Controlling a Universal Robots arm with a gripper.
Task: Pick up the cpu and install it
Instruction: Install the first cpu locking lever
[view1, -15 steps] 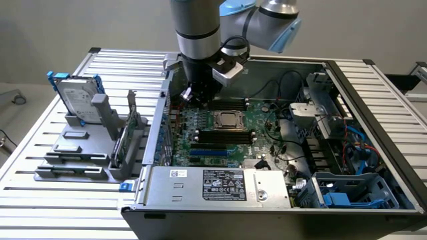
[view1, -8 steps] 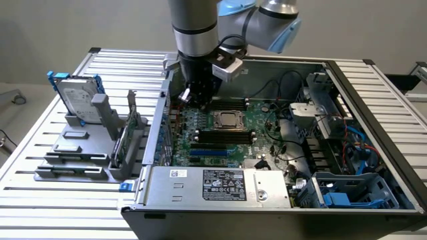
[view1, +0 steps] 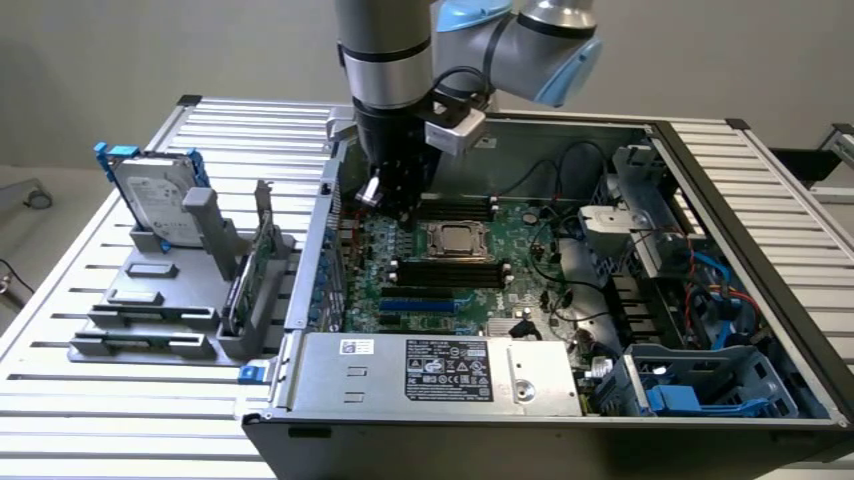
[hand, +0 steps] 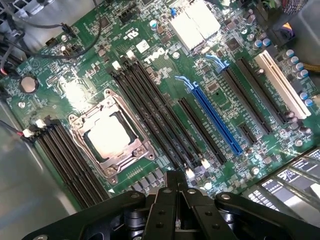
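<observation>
The cpu (view1: 455, 240) (hand: 107, 136), a small square chip with a dull silvery top, lies flat inside the metal-framed socket (hand: 142, 150) on the green motherboard (view1: 521, 270). My gripper (view1: 372, 192) (hand: 176, 184) hangs inside the open computer case, above the board and towards the exterior view's left of the socket. Its black fingers (hand: 166, 192) are shut together with nothing between them. In the wrist view the fingertips hover over the ends of the black memory slots (hand: 150, 115), clear of the cpu.
A silver hard drive (view1: 151, 195) with blue brackets stands upright in a grey rack on the exterior view's left. The case wall (view1: 314, 260), power supply (view1: 447, 372), cables (view1: 574, 170) and drive cage (view1: 707, 385) ring the board. A blue slot (hand: 215, 117) runs beside the memory.
</observation>
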